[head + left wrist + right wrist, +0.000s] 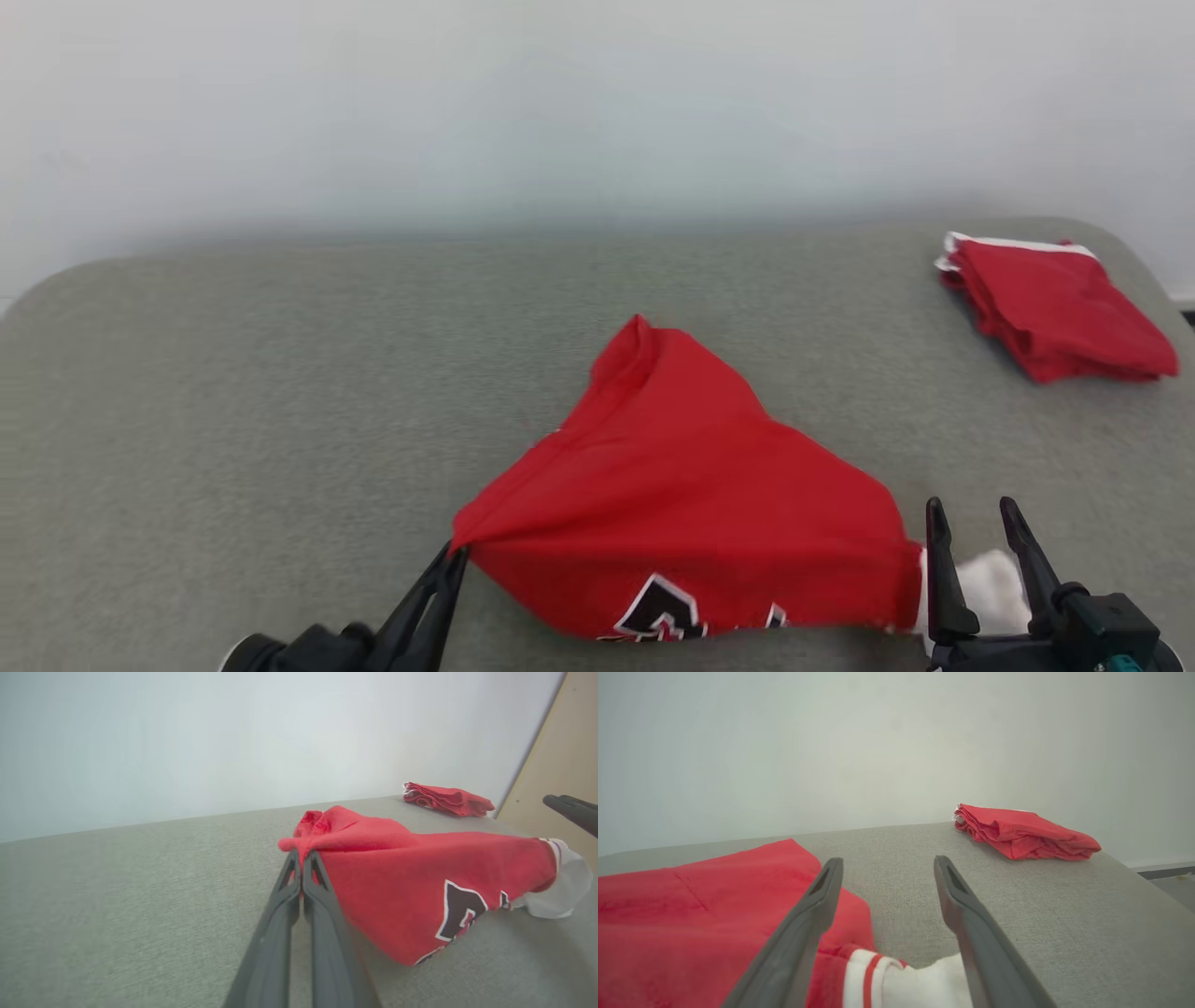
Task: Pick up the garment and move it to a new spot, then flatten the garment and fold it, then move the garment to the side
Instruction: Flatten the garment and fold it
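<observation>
Head view: left tool (455, 553) tight on garment (681, 485) corner, right tool (971, 510) wide, open table (233, 373) leftward.

We cannot read the black-and-white print (665, 609) on the red jersey (681, 467): the cloth folds under and hides its lower half in the head view, and the left wrist view blurs it. The closed tips of the left gripper (455, 553) hide how much of the jersey's corner they pinch. The white striped end (991, 579) lies partly behind the fingers of the right gripper (971, 509), so we cannot tell whether it is a sleeve or a hem. We cannot count the layers in the folded red pile (1055, 308).
</observation>
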Tool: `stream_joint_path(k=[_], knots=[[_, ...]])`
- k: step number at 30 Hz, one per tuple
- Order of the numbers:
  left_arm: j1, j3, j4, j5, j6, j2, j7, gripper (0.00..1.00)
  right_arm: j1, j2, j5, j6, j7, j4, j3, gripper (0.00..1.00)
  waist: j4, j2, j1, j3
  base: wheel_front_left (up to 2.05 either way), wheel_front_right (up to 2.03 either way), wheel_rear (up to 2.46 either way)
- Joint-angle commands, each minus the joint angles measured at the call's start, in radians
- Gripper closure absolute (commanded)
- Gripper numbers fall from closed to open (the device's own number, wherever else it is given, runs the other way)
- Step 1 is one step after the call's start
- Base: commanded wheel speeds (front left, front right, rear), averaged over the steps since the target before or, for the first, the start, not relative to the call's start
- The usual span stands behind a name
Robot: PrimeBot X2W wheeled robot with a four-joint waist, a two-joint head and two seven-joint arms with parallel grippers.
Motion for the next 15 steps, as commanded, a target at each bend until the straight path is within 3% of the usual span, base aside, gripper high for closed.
stream_joint_path(k=[1, 9, 15], knots=[[0.022, 0.006, -0.015, 0.009, 0.003, 0.006, -0.003, 1.0, 0.008, 0.001, 0.002, -0.002, 0.0, 0.0, 0.001, 0.0, 0.075, 0.0, 0.0, -0.017, 0.0, 0.0, 0.0], [0.139, 0.016, -0.15, 0.022, 0.02, 0.048, -0.002, 1.0, -0.021, 0.001, 0.006, -0.002, 0.0, -0.005, 0.001, 0.0, 0.14, 0.0, 0.0, 0.017, 0.0, 0.0, 0.0], [0.098, -0.011, -0.118, 0.026, 0.015, 0.041, 0.0, 1.0, -0.037, 0.001, 0.003, -0.002, 0.0, 0.005, 0.019, 0.0, 0.101, 0.0, 0.0, 0.021, 0.0, 0.0, 0.0]])
